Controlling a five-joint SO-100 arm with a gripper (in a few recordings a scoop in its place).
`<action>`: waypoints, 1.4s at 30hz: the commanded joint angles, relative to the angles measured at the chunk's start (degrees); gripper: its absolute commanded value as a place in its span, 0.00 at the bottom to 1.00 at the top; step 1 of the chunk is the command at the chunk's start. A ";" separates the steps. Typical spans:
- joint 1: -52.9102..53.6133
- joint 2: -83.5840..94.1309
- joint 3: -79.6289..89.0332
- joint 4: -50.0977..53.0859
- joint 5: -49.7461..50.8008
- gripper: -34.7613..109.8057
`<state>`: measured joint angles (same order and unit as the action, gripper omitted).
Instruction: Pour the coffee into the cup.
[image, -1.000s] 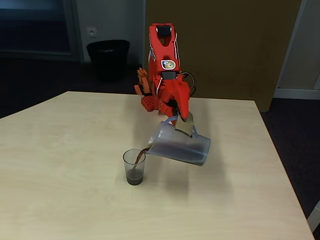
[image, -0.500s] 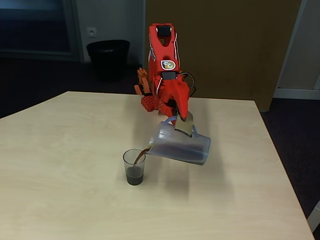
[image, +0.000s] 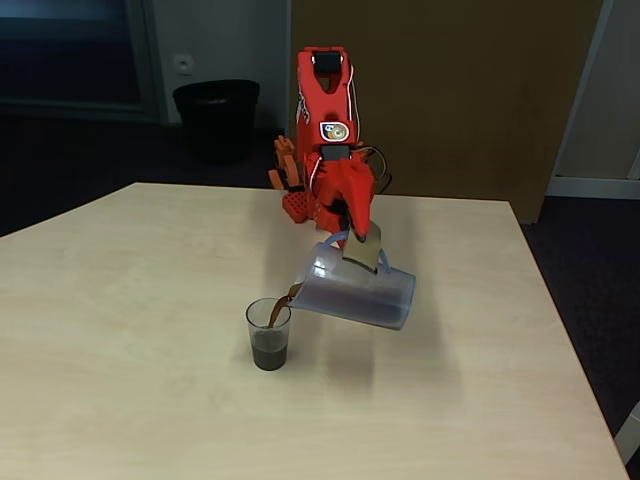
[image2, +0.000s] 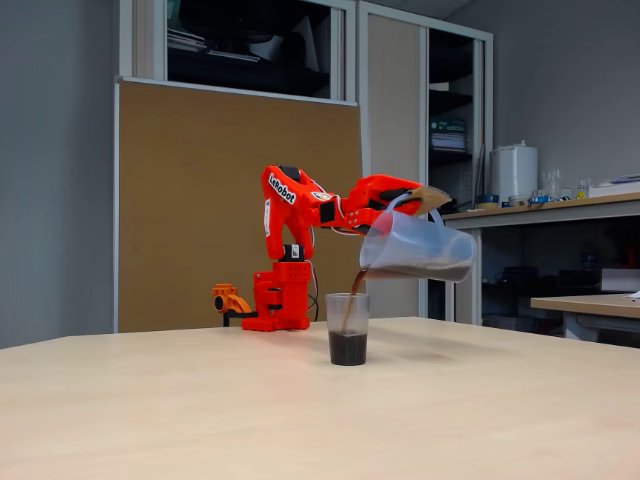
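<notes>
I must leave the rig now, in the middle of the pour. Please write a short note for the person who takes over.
Gripper: shut on the jug at its handle side, jug lifted and tilted, spout over the cup.
Cup: upright on the table, near its middle.
Done: coffee fills roughly the lower third to half of the cup; a thin stream is running in.
Left: finish the pour, level the jug, set it down. Some coffee remains in the jug.

You get one fixed view high in front, facing the arm (image: 330, 150) | another low at counter (image2: 200, 400) level, side-on | both share arm, counter.
</notes>
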<state>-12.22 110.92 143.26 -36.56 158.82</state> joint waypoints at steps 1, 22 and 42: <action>-0.18 2.99 -0.09 -2.11 1.32 0.24; 0.26 2.72 -0.35 -2.29 1.85 0.24; -0.09 2.37 0.09 -2.64 0.18 0.24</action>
<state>-11.51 111.01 143.70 -37.44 159.79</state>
